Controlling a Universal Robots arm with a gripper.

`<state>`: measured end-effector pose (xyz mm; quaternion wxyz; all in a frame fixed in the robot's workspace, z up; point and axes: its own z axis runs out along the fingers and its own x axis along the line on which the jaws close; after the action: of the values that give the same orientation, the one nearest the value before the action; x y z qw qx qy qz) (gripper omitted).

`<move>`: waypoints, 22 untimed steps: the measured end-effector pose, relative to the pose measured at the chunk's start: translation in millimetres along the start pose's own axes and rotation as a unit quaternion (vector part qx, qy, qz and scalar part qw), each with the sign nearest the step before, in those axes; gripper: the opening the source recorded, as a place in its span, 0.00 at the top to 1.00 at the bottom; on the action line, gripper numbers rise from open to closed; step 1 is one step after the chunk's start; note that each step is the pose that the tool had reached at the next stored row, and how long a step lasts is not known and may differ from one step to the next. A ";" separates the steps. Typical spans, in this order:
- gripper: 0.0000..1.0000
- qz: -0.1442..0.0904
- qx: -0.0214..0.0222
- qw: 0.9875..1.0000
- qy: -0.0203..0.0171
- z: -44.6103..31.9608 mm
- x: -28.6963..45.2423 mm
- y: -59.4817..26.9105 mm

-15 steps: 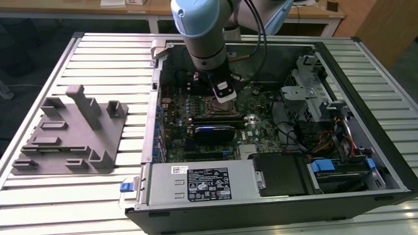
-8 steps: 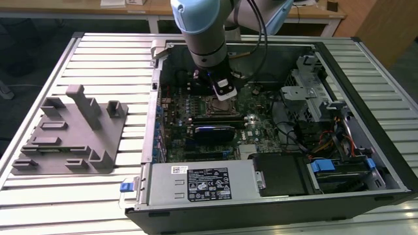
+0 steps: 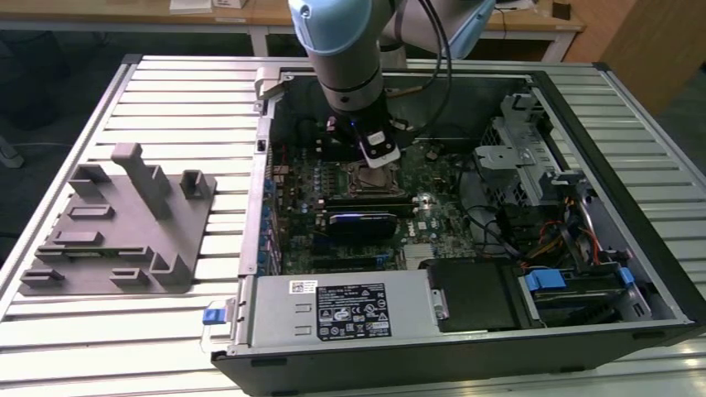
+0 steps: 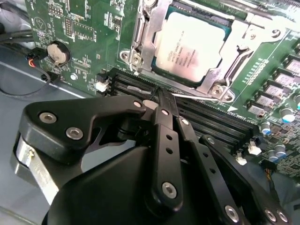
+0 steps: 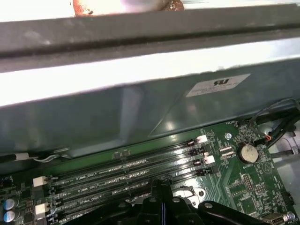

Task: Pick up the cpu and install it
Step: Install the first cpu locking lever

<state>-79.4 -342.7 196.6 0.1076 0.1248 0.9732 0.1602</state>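
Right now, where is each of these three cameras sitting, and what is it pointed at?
Exterior view: off the arm, above the open PC case, showing the arm reaching inside.
Second wrist view: on the arm, looking past the gripper at the cpu in its socket.
First wrist view: on the arm, facing the case wall.
Both wrist views share the memory slots.

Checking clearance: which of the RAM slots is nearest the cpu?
The outermost slot, running along the socket frame that holds the cpu. The other slots lie farther off, toward the gripper.
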 end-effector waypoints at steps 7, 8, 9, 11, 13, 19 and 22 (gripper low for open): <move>0.89 0.000 0.001 1.000 0.000 2.2 0.2 2.8; 0.89 0.000 0.002 1.000 0.000 2.4 -0.1 2.8; 0.89 -0.001 0.003 1.000 -0.001 2.8 -0.2 2.8; 0.89 -0.001 0.006 1.000 -0.001 3.8 -0.4 2.5; 0.89 -0.002 0.007 1.000 -0.001 5.1 -0.2 2.0; 0.89 -0.002 0.007 1.000 -0.002 8.7 0.5 0.7; 0.89 -0.002 0.008 1.000 -0.002 9.5 0.4 0.4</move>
<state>-77.3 -339.5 187.9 0.1085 0.1239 0.9746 0.1521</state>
